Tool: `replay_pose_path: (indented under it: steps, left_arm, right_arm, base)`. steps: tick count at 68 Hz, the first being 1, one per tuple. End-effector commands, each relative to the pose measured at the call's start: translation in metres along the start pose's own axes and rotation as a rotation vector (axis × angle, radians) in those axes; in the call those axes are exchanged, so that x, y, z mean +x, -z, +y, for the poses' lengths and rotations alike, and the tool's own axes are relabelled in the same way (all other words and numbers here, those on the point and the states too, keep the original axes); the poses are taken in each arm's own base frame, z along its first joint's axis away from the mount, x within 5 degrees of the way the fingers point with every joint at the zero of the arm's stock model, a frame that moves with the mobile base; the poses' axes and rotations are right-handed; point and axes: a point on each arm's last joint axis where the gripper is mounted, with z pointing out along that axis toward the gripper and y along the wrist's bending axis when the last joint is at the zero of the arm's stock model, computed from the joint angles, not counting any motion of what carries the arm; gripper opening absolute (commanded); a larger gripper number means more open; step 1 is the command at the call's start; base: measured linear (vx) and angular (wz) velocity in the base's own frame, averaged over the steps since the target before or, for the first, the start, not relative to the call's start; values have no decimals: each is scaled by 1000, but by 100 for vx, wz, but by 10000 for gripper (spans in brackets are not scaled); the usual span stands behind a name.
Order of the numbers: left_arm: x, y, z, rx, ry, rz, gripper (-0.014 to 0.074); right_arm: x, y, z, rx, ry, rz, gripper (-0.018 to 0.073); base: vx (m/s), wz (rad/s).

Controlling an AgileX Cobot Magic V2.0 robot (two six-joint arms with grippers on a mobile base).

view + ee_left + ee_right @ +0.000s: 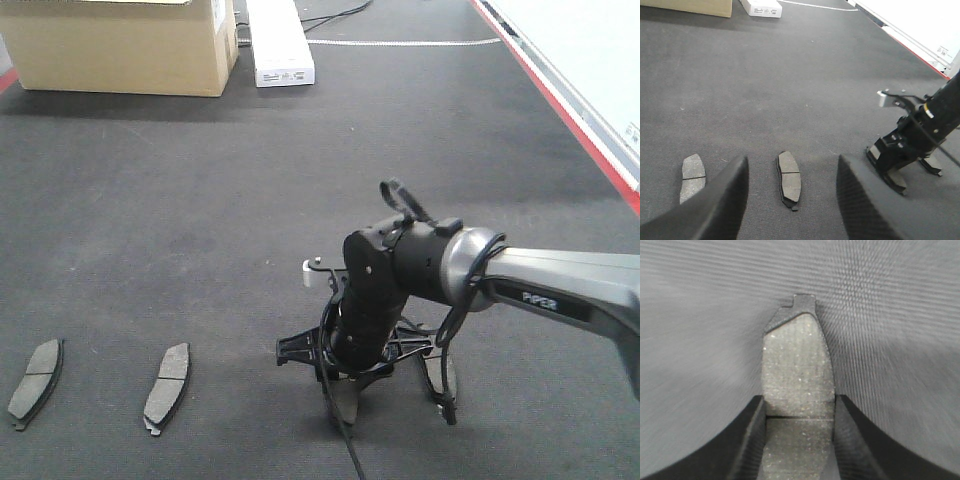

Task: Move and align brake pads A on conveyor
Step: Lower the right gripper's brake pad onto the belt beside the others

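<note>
- The conveyor (200, 200) under me is a wide dark-grey belt with a rough, fabric-like surface — a red stripe (560, 100) runs along its right edge.
- Two brake pads (37, 379) (167, 387) lie flat on it at front left, side by side but apart, long axes roughly parallel.
- A third pad (797, 375) is held between the fingers of my right tool (797, 440).
- At the far end a cardboard box (120, 45) rests on the belt, a white carton (280, 45) just beside it.
</note>
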Motion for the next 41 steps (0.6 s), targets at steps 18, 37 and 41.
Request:
replay_pose_path:
  steps: [18,37,41]
  left_arm:
    - [-11,1,-4,29,1,-65,391]
    - [-11,1,-4,29,1,-65,391]
    - [-11,1,-4,29,1,-65,391]
  right_arm:
    - [-18,48,3,-43,-25,-256,480]
    - [-6,128,-13,42,71,-460,471]
    - [-1,145,-20,71,112,-494,471]
  base:
    - [0,0]
    - [0,0]
    - [0,0]
